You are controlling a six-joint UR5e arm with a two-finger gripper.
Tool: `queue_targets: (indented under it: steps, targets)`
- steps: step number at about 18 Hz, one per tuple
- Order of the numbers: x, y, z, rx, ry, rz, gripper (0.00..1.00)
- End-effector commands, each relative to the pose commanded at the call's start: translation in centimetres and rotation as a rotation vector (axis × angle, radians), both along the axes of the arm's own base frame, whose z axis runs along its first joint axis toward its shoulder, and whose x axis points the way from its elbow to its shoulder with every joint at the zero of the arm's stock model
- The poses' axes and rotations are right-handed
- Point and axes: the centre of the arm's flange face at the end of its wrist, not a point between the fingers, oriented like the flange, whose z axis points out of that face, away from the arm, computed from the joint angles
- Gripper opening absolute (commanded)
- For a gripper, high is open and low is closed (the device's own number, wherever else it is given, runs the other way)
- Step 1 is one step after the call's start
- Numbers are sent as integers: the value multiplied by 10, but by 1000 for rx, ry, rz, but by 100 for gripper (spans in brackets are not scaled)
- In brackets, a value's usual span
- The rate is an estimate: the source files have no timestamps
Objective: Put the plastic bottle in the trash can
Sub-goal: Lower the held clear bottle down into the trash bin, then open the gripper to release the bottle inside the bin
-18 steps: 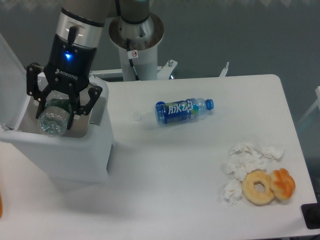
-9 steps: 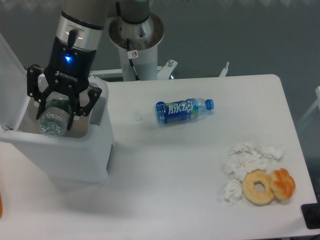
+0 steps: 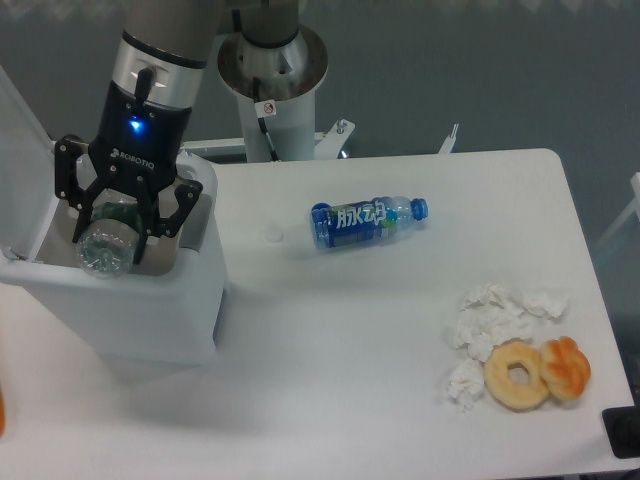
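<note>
Pretty much there: the gripper [image 3: 112, 238] is pinching the plastic bottle [image 3: 104, 246] right over the open trash can [image 3: 120, 310] (lid flipped up), so only the drop is left.

Two bottles: one clear plastic bottle [image 3: 104, 245] and one blue-labelled bottle [image 3: 367, 221]. One trash can [image 3: 120, 310] at nine o'clock. Two doughnuts [image 3: 538, 372] and about four crumpled tissues [image 3: 492, 320] at four o'clock.

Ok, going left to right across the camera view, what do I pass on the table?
Large white rectangular trash can → small clear plastic bottle in the end effector → blue-labelled bottle → crumpled white tissues → two doughnuts.
</note>
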Motion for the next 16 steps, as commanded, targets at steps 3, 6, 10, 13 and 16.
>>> queue_targets:
  steps: [3,6,10,13,16]
  targets:
    - [0,0,0,2,5,-5,73]
    - [0,0,2,4,7,-5,73]
    - [1,-2,8,13,14,-4,84]
    - [-13,-5,12,20,38,-2,99]
    - [-49,-21,16,24,67,45,100]
